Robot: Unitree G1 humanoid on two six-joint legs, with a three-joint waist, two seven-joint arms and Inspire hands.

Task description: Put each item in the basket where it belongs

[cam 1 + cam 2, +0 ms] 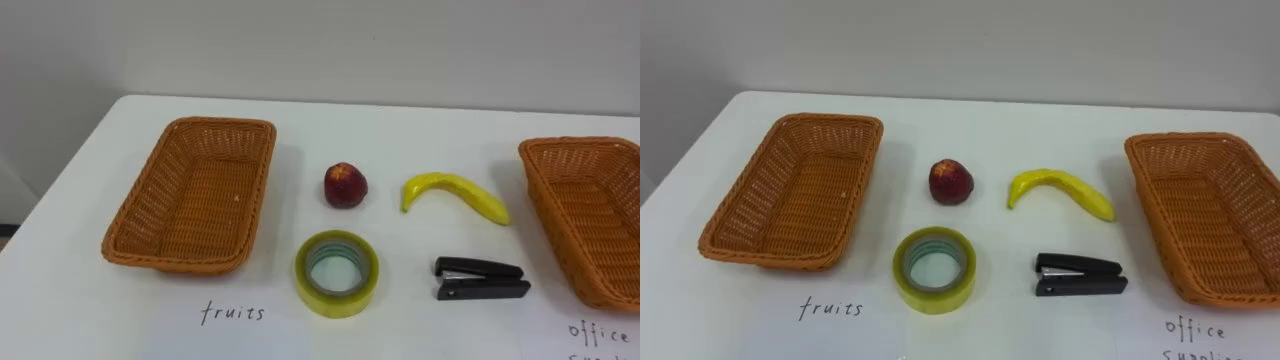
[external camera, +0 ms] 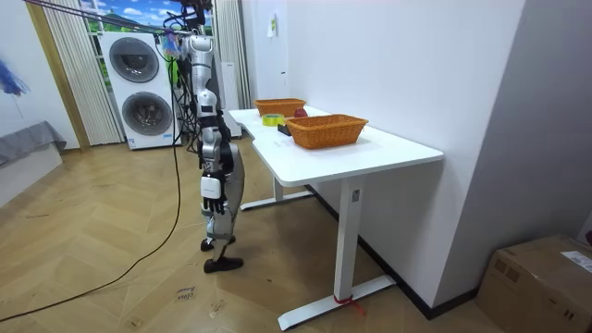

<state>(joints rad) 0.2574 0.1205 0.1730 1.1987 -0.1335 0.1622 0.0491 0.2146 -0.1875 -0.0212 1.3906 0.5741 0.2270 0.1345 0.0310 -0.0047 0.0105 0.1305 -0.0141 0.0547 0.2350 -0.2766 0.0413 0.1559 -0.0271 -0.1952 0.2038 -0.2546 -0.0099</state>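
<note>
A red apple (image 1: pixel 344 186) and a yellow banana (image 1: pixel 455 192) lie in the middle of the white table (image 1: pixel 420 330). In front of them sit a roll of yellowish tape (image 1: pixel 335 303) and a black stapler (image 1: pixel 480 278). An empty wicker basket (image 1: pixel 215 125) stands at the left above a handwritten label "fruits" (image 1: pixel 232 313). A second empty wicker basket (image 1: pixel 575 143) stands at the right above a label "office" (image 1: pixel 600 332). In the room view I stand upright at the table's long side, and my right hand (image 2: pixel 212 188) hangs by my hip.
A white wall runs behind the table's far edge. In the room view two stacked washing machines (image 2: pixel 143 88) stand behind me, a cardboard box (image 2: pixel 546 277) sits at the lower right, and open wooden floor (image 2: pixel 111 240) lies around me.
</note>
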